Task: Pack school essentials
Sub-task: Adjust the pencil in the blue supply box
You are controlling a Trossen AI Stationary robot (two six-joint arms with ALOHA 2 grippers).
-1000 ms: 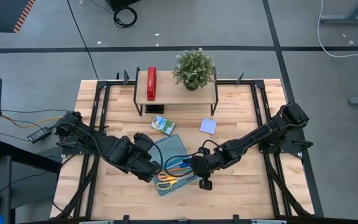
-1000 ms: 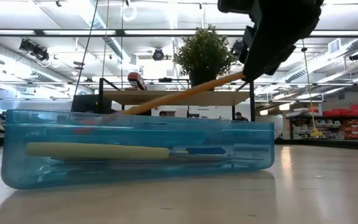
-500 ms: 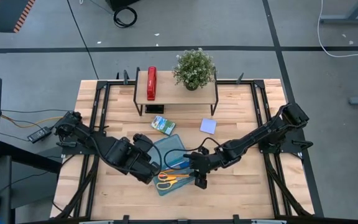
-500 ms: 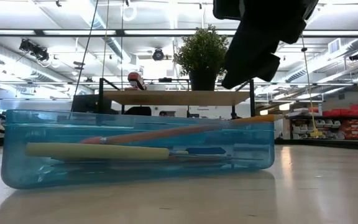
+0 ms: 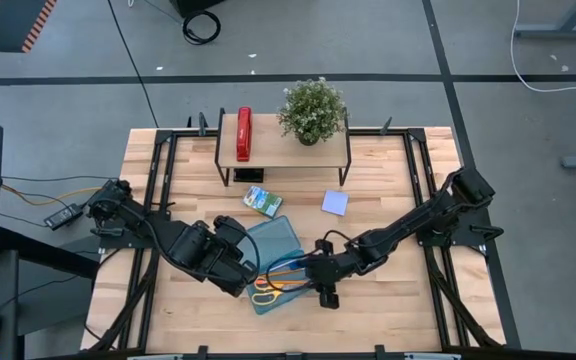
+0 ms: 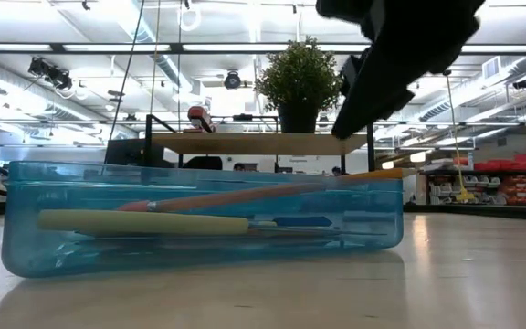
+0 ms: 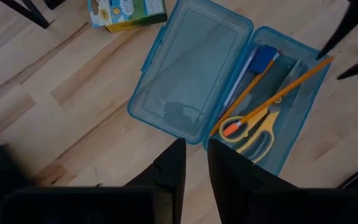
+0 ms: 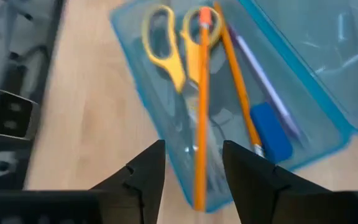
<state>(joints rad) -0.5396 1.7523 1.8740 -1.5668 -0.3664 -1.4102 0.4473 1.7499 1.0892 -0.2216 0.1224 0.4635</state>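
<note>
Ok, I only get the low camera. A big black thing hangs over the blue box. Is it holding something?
Observer: No. That's the right pincer, open and empty. The orange pencil lies in the blue case, one end poking over the rim.
Operator: What else is inside?
Observer: Yellow-handled scissors, a second pencil, a purple pen and a blue eraser.
Operator: Is anything left out?
Observer: The green-blue packet and the lavender pad lie on the table beyond the open lid. The left pincer waits beside the case.
</note>
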